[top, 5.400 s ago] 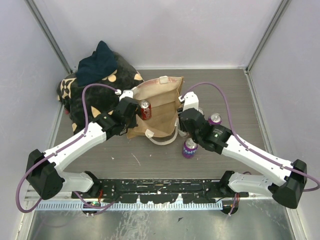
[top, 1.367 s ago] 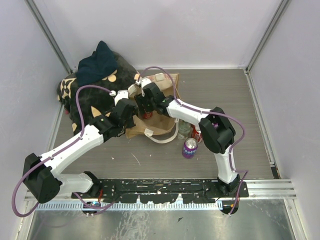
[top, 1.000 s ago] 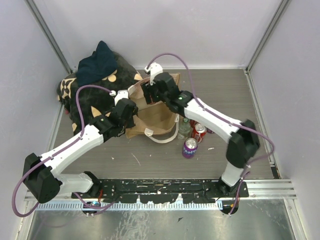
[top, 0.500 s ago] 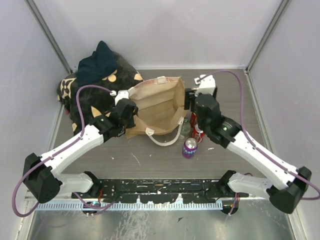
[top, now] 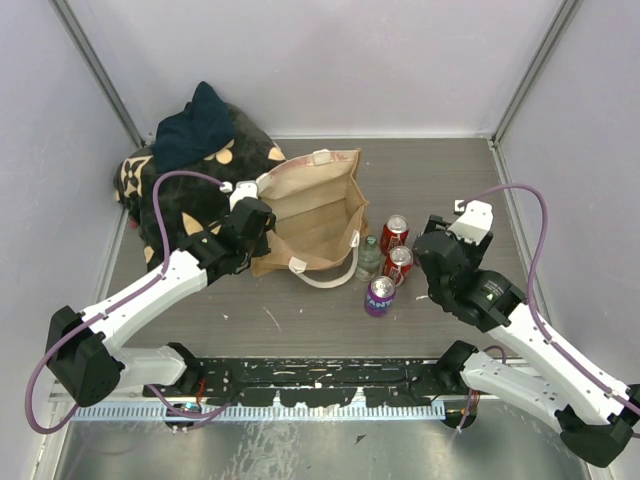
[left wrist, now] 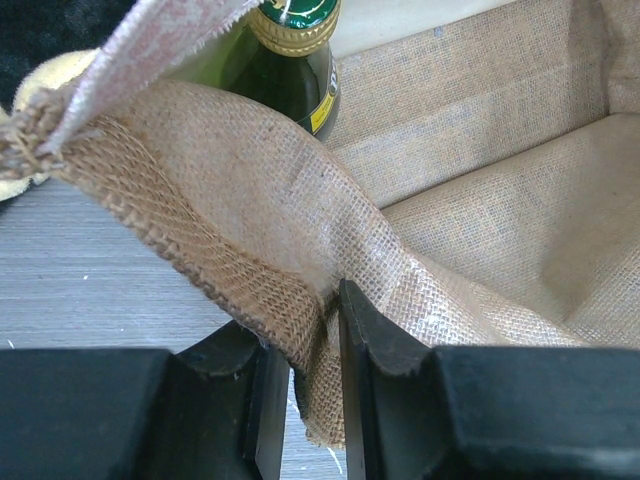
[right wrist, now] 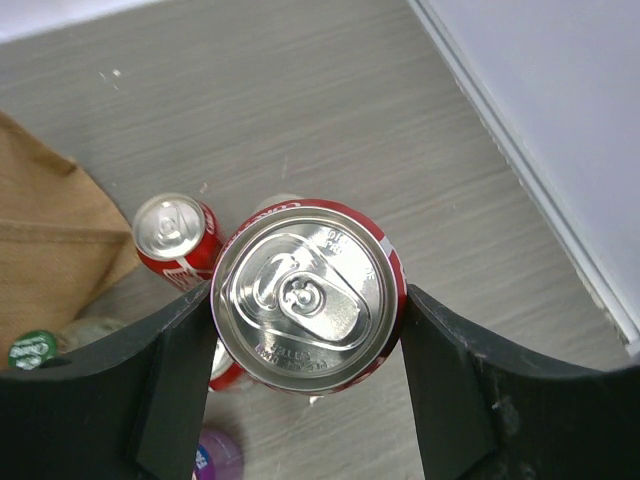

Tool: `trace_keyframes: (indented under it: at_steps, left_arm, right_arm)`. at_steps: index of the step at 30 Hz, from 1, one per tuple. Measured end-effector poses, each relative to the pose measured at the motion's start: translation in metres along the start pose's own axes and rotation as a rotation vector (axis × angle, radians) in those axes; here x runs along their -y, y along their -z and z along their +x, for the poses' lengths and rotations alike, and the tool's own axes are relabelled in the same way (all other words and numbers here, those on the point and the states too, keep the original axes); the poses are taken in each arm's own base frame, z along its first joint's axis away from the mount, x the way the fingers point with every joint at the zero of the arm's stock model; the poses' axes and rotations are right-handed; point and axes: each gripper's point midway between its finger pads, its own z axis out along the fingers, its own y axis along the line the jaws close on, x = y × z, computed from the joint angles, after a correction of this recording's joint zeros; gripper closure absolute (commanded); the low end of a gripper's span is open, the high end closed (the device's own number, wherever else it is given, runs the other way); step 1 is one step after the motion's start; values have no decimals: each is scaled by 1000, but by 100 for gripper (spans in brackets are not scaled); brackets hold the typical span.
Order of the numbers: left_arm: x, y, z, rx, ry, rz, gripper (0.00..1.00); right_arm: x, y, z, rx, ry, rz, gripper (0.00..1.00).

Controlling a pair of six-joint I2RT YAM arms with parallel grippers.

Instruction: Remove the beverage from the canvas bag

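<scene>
L gripper clenched on canvas bag rim; R gripper grasps upright red beverage can, second red can on table below-left of it.

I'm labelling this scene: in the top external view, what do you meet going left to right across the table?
Black flower-print bundle → left gripper → canvas bag → green-capped bottle → two red cans → right gripper. Omitted: the purple can, overlapping bottle and cans.

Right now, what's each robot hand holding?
Left gripper: closed on the canvas bag rim.
Right gripper: closed on a red soda can.
</scene>
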Motion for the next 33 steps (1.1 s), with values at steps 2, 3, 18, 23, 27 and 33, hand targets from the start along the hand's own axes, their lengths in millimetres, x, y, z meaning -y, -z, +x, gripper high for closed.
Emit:
trace_keyframes:
  at_steps: [2, 3, 18, 23, 27, 33]
  left_arm:
    - [0, 0, 0, 0, 0, 0, 67]
    - [0, 0, 0, 0, 0, 0, 66]
    - [-2, 0, 0, -1, -11, -4, 58]
    - [-2, 0, 0, -3, -11, -6, 55]
    - [-2, 0, 1, -3, -11, -6, 54]
    - [-3, 0, 1, -4, -11, -8, 53]
  right_arm:
    - [6, 0, 14, -30, -19, 24, 100]
    - [8, 0, 22, -47, -25, 33, 99]
    - [13, -13, 140, -250, -32, 48, 100]
    - [1, -17, 150, -271, -46, 27, 99]
    - [-2, -21, 156, -290, -42, 33, 95]
    - [-1, -26, 163, -303, -55, 49, 22]
